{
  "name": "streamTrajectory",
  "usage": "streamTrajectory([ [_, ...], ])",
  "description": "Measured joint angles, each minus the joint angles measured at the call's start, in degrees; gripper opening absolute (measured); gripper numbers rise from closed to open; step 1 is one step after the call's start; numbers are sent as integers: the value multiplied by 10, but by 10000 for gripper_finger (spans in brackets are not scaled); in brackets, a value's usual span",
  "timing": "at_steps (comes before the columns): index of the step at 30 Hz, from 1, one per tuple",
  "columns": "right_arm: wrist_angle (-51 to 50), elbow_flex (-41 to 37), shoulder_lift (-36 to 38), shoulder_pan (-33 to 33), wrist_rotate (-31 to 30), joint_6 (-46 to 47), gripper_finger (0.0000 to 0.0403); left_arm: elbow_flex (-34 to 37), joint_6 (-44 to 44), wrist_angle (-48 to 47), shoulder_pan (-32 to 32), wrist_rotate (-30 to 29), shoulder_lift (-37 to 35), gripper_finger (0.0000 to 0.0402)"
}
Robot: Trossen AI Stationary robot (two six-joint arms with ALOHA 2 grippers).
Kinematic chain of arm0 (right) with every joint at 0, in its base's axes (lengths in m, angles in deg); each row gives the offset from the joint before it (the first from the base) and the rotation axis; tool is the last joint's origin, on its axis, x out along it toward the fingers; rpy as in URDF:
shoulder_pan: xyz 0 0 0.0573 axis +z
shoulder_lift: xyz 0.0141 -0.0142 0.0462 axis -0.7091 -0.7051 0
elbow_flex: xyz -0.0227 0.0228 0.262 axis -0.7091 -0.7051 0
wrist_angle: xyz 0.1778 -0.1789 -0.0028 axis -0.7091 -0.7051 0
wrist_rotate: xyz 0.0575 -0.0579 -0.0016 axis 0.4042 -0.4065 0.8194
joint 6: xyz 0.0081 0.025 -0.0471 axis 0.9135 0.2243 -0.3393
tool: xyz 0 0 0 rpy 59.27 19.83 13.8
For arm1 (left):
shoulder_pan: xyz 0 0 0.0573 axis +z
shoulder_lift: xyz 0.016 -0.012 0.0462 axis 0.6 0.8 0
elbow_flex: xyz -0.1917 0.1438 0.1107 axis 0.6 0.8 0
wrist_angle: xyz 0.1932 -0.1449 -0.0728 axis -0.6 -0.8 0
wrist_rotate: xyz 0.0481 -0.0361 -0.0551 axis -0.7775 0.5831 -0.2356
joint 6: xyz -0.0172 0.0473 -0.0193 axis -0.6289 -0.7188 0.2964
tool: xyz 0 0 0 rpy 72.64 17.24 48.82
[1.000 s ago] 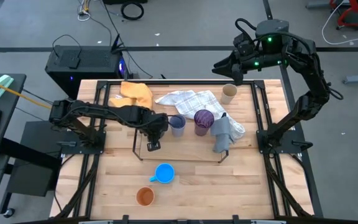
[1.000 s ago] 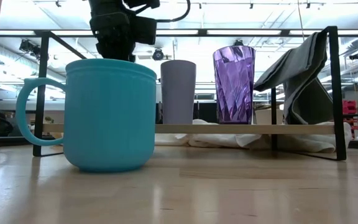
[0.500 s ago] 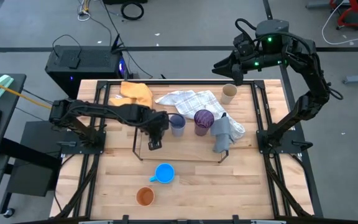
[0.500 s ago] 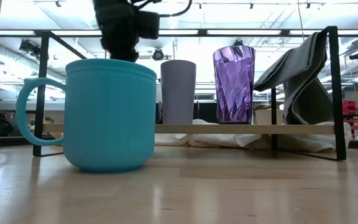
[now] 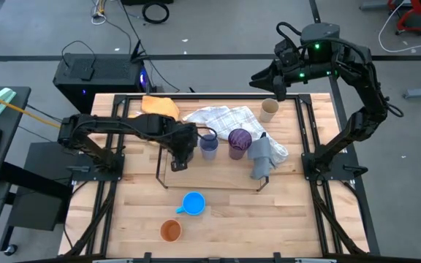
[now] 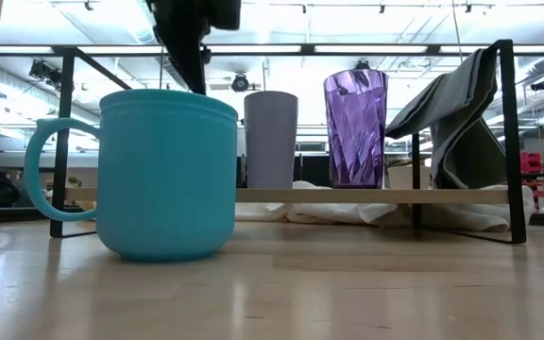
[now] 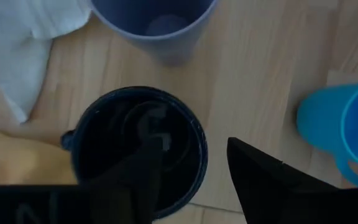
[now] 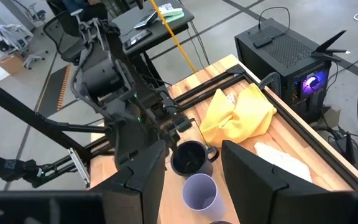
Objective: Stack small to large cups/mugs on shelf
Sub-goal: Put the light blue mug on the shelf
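Note:
The dark navy cup [image 7: 135,143] stands upright beside the pale lavender-blue cup [image 5: 209,146], which stands left of the purple cup [image 5: 239,141] on the shelf [image 6: 348,195]. My left gripper [image 7: 194,149] is open above the navy cup, one finger over its inside and one outside its wall. The bright blue mug [image 5: 193,203] and the orange cup [image 5: 169,231] stand on the table near the front. The tan cup [image 5: 269,110] stands at the far right. My right gripper [image 5: 269,82] is open, high over the far right edge.
A grey cloth [image 5: 262,157] hangs over the shelf's right end. A white-checked cloth [image 5: 221,118] and a yellow cloth [image 5: 159,108] lie behind the shelf. In the low view the blue mug [image 6: 163,175] hides the navy cup.
My left gripper has risen, ending over the navy cup. The cups have stayed where they were.

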Motion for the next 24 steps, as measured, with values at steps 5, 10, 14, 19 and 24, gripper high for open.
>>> streamTrajectory([
  [5, 3, 0, 3, 7, -1, -18, 164, -83, 6, -16, 0, -1, 0, 176],
  [10, 15, 0, 15, 10, -3, -23, 164, -206, 10, 52, -14, -14, 0, 172],
  [14, 14, 0, 32, 10, -20, -24, 164, -296, -13, 170, -59, -66, -1, 172],
  [19, 13, 0, 65, 10, -47, -22, 164, -327, -47, 337, -127, -93, -1, 172],
  [24, 8, 0, 95, 16, -74, 3, 164, -327, -50, 306, -186, -175, 10, 172],
])
